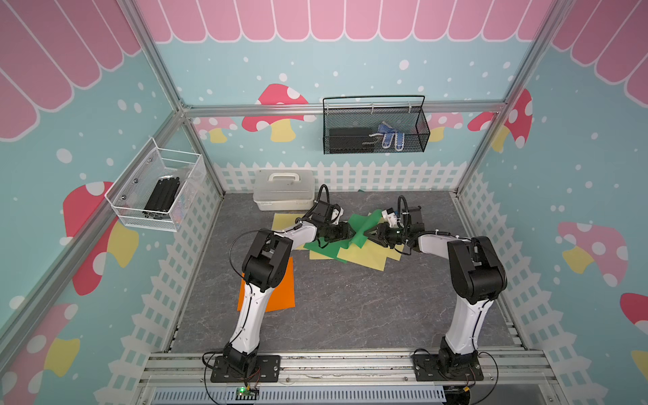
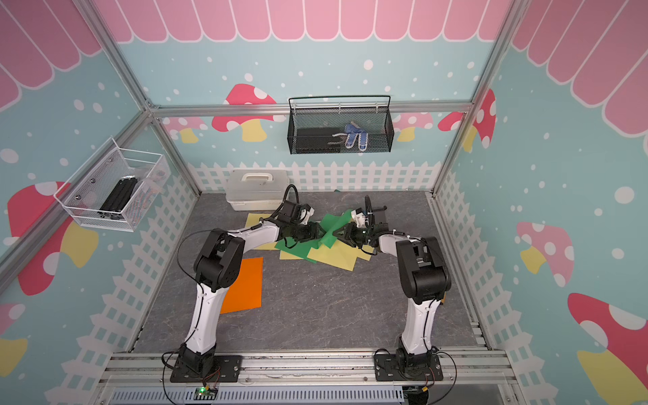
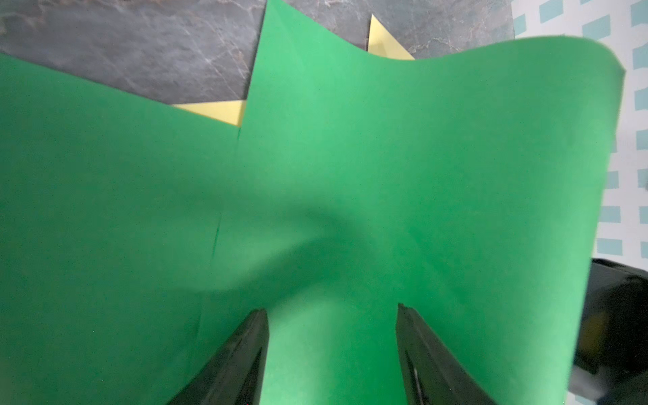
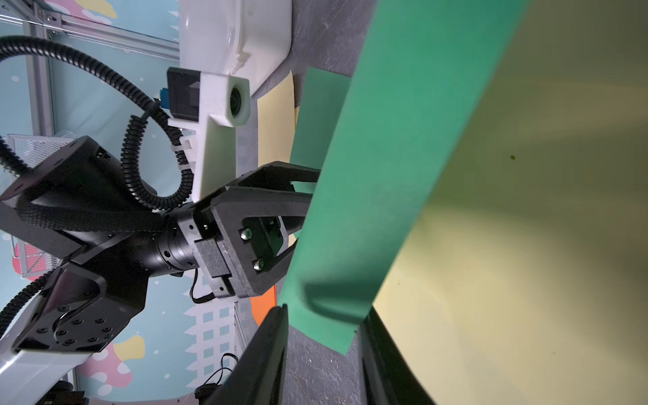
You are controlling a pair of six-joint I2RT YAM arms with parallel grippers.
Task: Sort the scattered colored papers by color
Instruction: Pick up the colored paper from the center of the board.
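In a top view, lifted green paper (image 1: 366,228) in front of the white box (image 1: 284,191), between left gripper (image 1: 350,233) and right gripper (image 1: 370,239), over yellow papers (image 1: 364,261). Left wrist: jaws wide, gripping nothing — green blocks most of the view. Right wrist: jaws part-open around its corner.

white arm links (image 1: 250,315), black joints (image 1: 266,259), corrugated black cable (image 4: 128,157)

A white lidded box (image 1: 284,191) sat at the back of the grey tabletop (image 1: 350,308); a black mesh basket (image 1: 415,140) with gloves (image 1: 391,137) and a white mesh basket (image 1: 128,207) hung on the walls
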